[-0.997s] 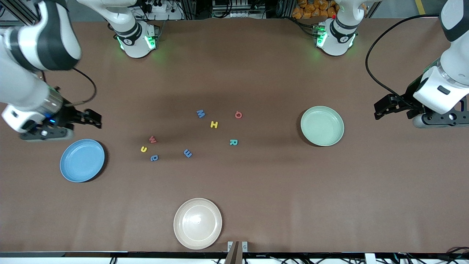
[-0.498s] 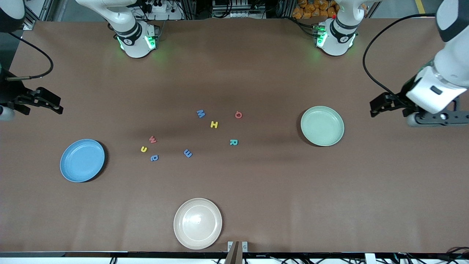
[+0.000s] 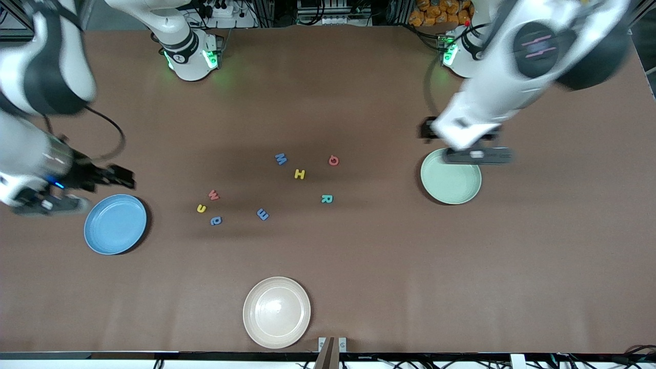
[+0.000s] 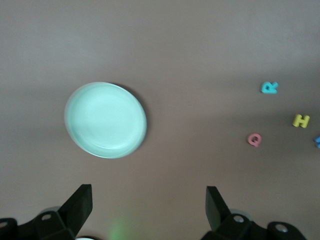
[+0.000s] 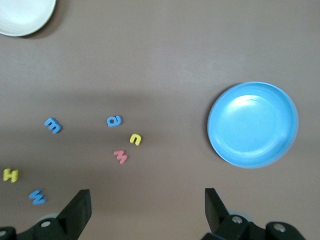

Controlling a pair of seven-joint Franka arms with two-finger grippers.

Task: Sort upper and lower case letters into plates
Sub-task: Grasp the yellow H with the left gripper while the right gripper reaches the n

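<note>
A cream-white plate (image 3: pixel 277 312) sits on the brown table (image 3: pixel 461 287), nearest the front camera.

Left arm (image 3: pixel 512 77) is smearing with motion blur and covering the mint plate's (image 3: pixel 451 189) upper rim. Cream plate (image 5: pixel 20 15) is getting cut off at the right wrist view's edge. A blue letter (image 4: pixel 317 142) is clipping at the left wrist view's edge.

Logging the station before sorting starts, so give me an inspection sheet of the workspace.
Surface: brown table, bare paper cover.
Job's things: eight letters loose mid-table; blue plate and mint plate hold nothing.
Clutter: cream plate nearest the front camera.
Grippers: left gripper over the table by the mint plate, fingers open; right gripper near the blue plate, fingers open.
Cables: black cable on right arm.
Surroundings: equipment past the bases.
</note>
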